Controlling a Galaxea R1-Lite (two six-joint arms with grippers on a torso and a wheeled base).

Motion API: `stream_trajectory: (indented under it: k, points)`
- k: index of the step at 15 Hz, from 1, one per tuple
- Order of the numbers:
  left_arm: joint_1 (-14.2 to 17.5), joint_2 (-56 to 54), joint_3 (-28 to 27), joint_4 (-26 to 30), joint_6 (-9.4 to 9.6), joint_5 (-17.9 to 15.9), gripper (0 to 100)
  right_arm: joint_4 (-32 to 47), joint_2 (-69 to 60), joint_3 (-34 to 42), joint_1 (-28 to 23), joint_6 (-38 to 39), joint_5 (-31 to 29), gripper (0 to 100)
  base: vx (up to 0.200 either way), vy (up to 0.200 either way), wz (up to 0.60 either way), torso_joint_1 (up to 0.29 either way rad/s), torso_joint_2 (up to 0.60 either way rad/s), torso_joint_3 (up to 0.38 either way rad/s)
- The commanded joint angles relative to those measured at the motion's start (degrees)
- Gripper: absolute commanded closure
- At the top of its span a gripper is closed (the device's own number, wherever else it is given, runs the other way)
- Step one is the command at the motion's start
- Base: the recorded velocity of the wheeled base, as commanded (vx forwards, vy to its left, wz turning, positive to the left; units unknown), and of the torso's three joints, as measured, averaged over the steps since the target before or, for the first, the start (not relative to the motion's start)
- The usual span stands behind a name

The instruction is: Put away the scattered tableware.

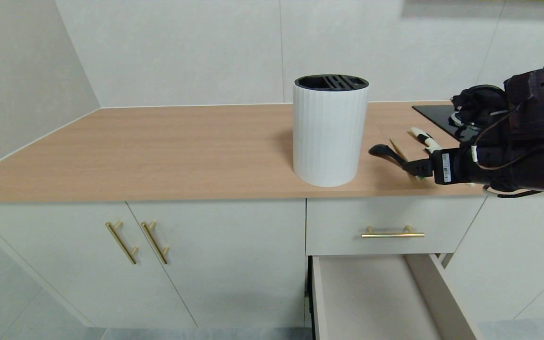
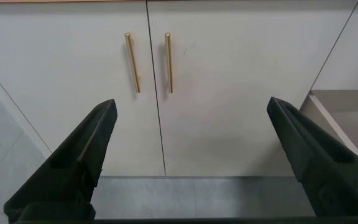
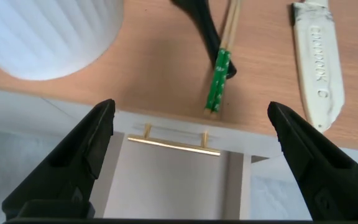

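Chopsticks (image 1: 397, 148), a light, stiff, slippery wooden pair, are lying right of centre in the head view beside a black spoon (image 1: 379, 151) on the counter (image 1: 158, 151), probably best pinched mid-length, while the right gripper (image 3: 190, 124) is hovering over them, spread wide and empty.

The right arm (image 1: 517, 160) comes in from the right, lying about level over the counter's (image 1: 158, 156) front edge near its right end, with the wrist pointing left. The right gripper (image 3: 190, 118) sits just above that edge, its two black fingers (image 3: 82, 162) spread wide and holding nothing. The left gripper (image 2: 191, 112) is held low, below the counter's front edge, pointing forward. Its fingers (image 2: 79, 162) are likewise spread wide and hold nothing.
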Motion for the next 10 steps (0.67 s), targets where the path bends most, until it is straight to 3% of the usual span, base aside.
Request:
stream_trajectory:
  k: [1,5,10]
  points:
    - [0.02,0.09,0.0,-0.03,-0.02,0.02,0,-0.07,1.82,-0.81,-0.53,0.36,-0.5,0,0.0,0.0,0.0,0.0,0.0,0.0]
    - [0.02,0.09,0.0,-0.03,-0.02,0.02,0,0.02,7.54,-4.15,-0.71,4.49,-5.16,0,0.0,0.0,0.0,0.0,0.0,0.0]
    - [0.02,0.09,0.0,-0.03,-0.02,0.02,0,-0.07,10.08,-4.68,-0.97,5.37,-5.33,0,0.0,0.0,0.0,0.0,0.0,0.0]
